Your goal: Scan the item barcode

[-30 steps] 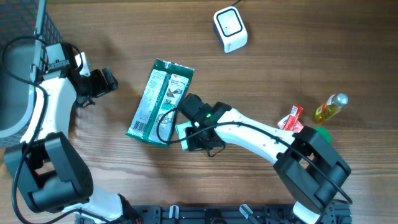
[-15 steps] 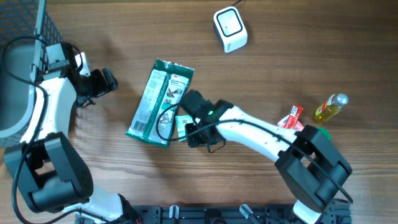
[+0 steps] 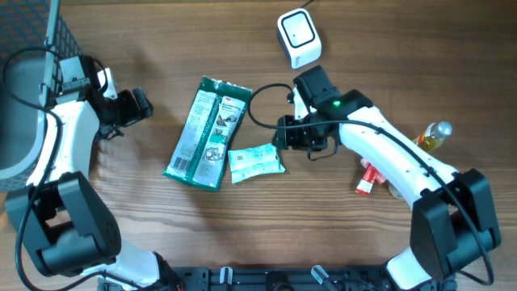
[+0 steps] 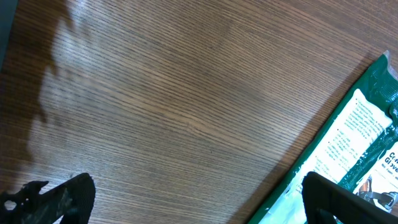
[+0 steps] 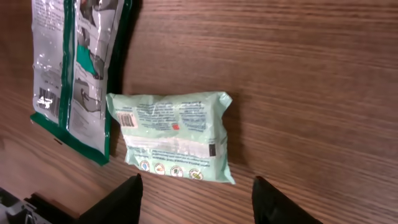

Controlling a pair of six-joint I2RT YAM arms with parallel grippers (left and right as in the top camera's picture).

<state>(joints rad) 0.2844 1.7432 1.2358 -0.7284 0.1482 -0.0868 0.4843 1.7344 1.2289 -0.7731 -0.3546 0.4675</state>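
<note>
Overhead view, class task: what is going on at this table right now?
The right gripper hovers with its fingers open, holding nothing, between the white scanner and a pale green packet. That packet lies on the table beside a larger green package, barcode showing. The left gripper sits open and empty at the left.

Cropped, covered and unreadable parts.
The green packet (image 4: 348, 155) is cut off by the left wrist view's edges; the red sachet (image 3: 367, 178) and the bottle (image 3: 435, 136) are partly covered by the right arm (image 3: 386, 152); print on the mint pack (image 5: 174, 137) cannot be read.
</note>
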